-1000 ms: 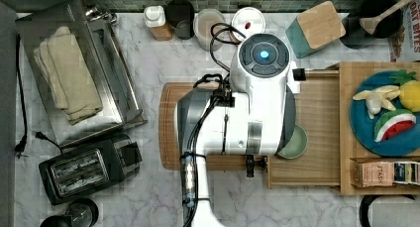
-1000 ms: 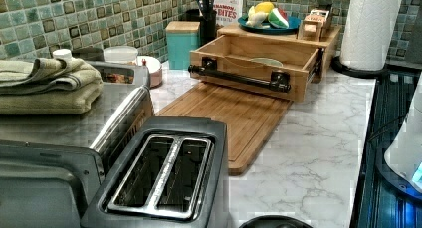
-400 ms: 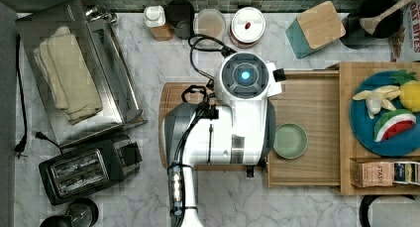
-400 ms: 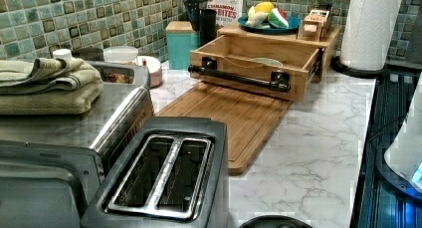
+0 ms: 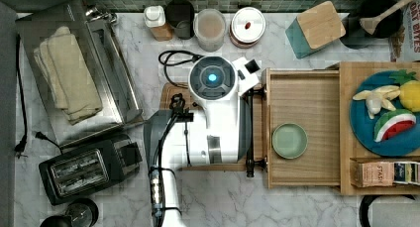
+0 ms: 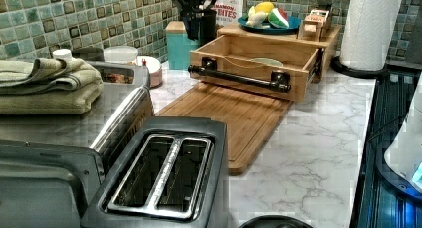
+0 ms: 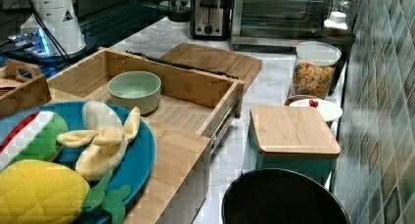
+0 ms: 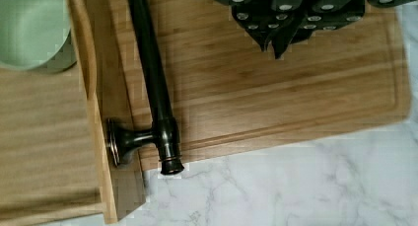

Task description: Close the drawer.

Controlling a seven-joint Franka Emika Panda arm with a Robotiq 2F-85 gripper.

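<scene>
Drawer (image 5: pixel 302 133) of light wood stands pulled well out of its cabinet (image 5: pixel 346 73) over the marble counter (image 5: pixel 297 207), its front edge meeting the cutting board (image 6: pixel 234 113). Its long black bar handle (image 8: pixel 150 73) runs along the drawer front on two posts, and in the wrist view it lies just beside the claw (image 8: pixel 281 14), which hangs above the cutting board on the handle's outer side, apart from the bar. I judge a push from the claw straight across the bar, toward the cabinet, would shut the drawer. The claw's dark fingers are pressed together. Counting outward: one drawer, one bar handle, one green bowl (image 5: pixel 289 141) inside the drawer beyond the handle from the claw, one cutting board beneath the claw, one blue plate (image 5: pixel 384 113) of toy fruit on the cabinet top farther off, and one toaster (image 5: pixel 84 167) behind the arm.
</scene>
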